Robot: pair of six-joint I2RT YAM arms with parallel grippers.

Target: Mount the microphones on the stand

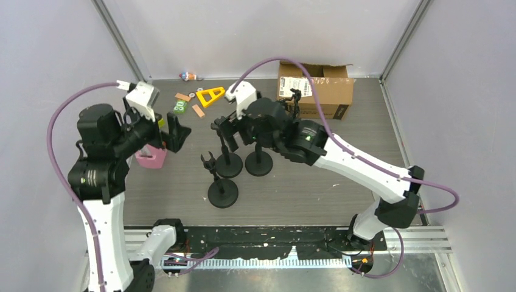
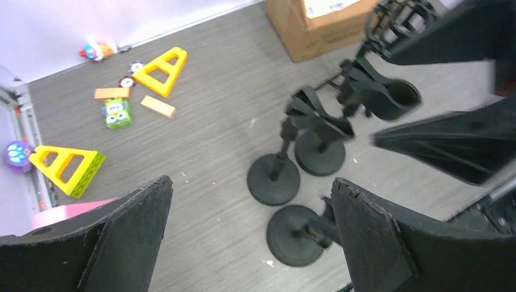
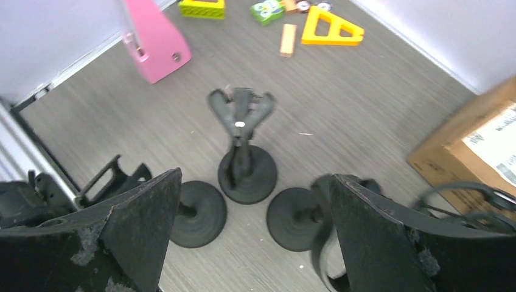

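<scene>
My left gripper (image 2: 251, 185), at left of the top view, has fingers spread, nothing betw. them. My right gripper (image 3: 255, 176) is also spread, empty, hanging over 3 black stands (image 1: 229, 165) in centre. Pink block (image 1: 151, 158) is beside left gripper; cardboard box (image 1: 316, 88) upper right.

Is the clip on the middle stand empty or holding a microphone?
Empty. In the right wrist view the clip of the middle stand has nothing between its prongs.
</scene>
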